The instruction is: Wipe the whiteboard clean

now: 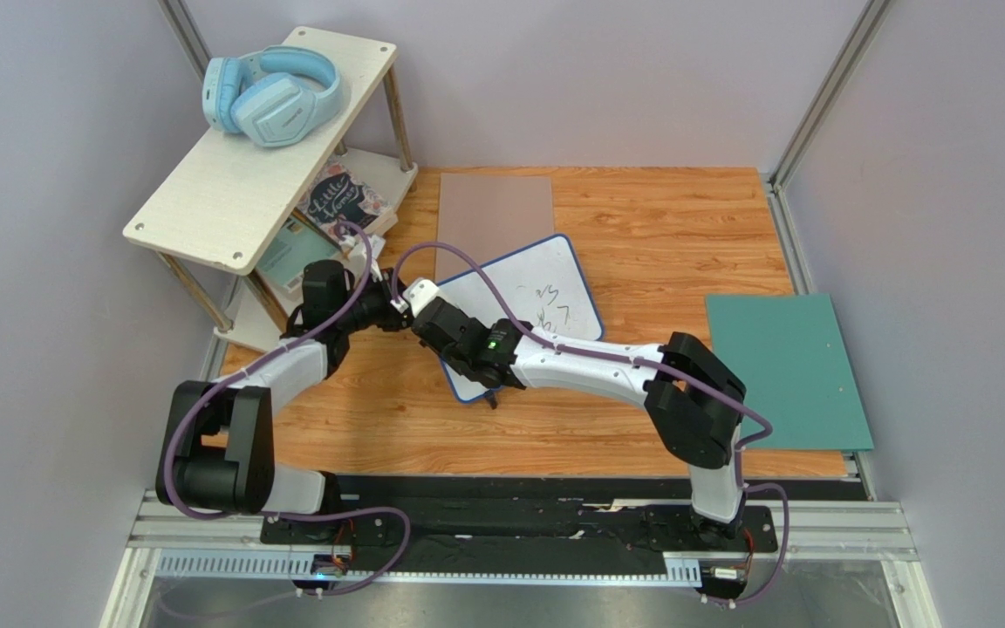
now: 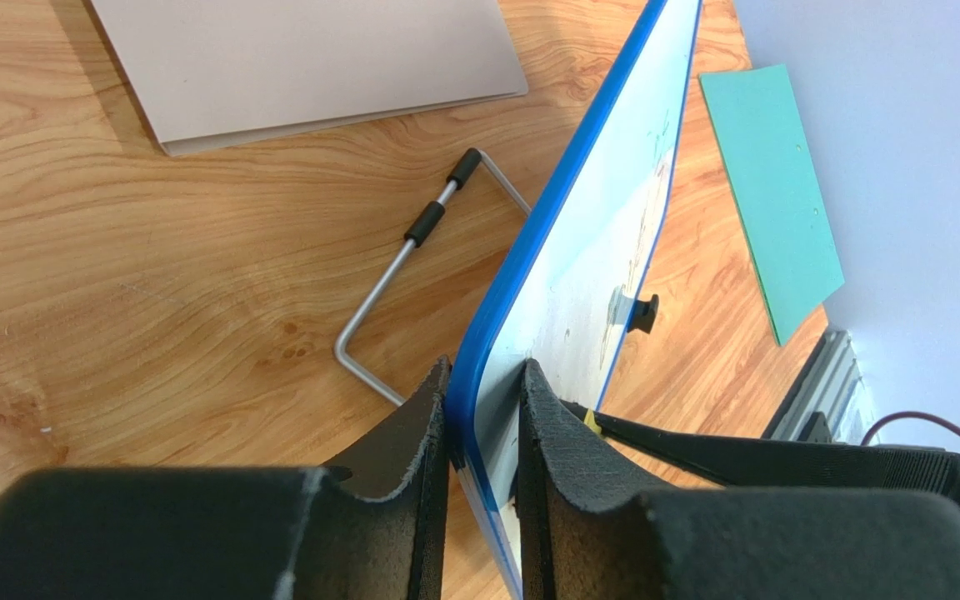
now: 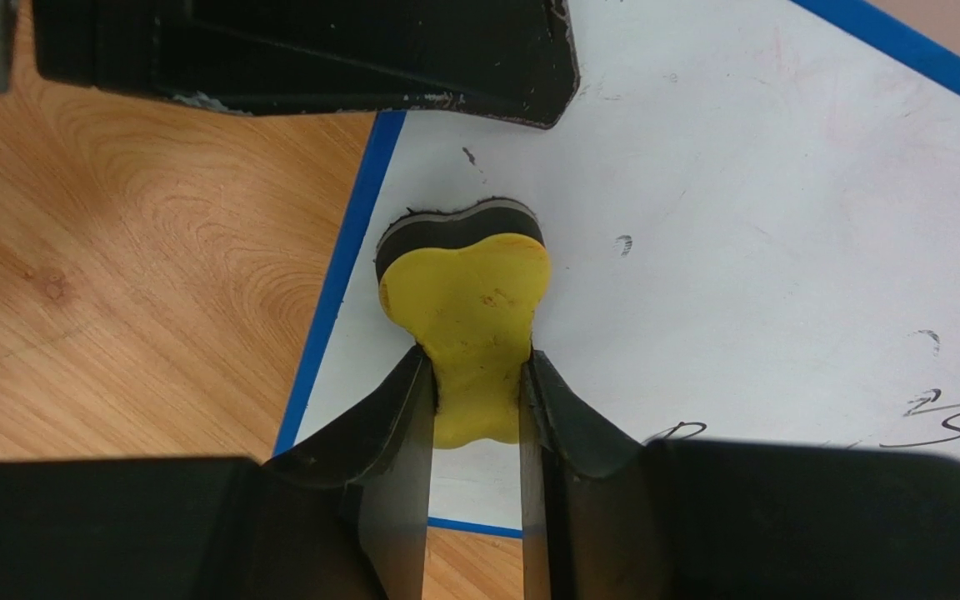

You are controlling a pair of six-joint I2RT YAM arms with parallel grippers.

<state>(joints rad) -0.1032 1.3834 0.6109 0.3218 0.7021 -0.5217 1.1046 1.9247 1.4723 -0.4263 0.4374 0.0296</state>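
Left wrist footage shows the left end effector (image 2: 485, 406) pinching the blue-rimmed edge of the whiteboard (image 2: 598, 225), one pad on the back and one on the glossy face. That grip probably steadies the board so that it does not slide or tip under a wiping stroke. The same view shows what the others hide: the board is raised off the tabletop (image 2: 135, 275) at a tilt, and a bent wire stand (image 2: 410, 269) with black sleeves lies under its back. The grey-brown mat (image 2: 310, 56) lies beyond the stand, and the green mat (image 2: 773, 175) lies well apart on the far side. On the right wrist camera, the right end effector (image 3: 479, 375) is closed on the narrow waist of a yellow eraser (image 3: 473, 294). Its dark felt side faces the white surface near the board's blue edge, apparently resting on it, though contact cannot be confirmed. Gripping the waist leaves the wide head free to sweep. This view makes the black handwriting (image 3: 936, 419) legible as strokes, off to one side of the eraser and not yet wiped. From the top external camera, the board sits mid-tabletop, skewed, with both arms meeting at its left edge. Neither wrist view shows that layout.
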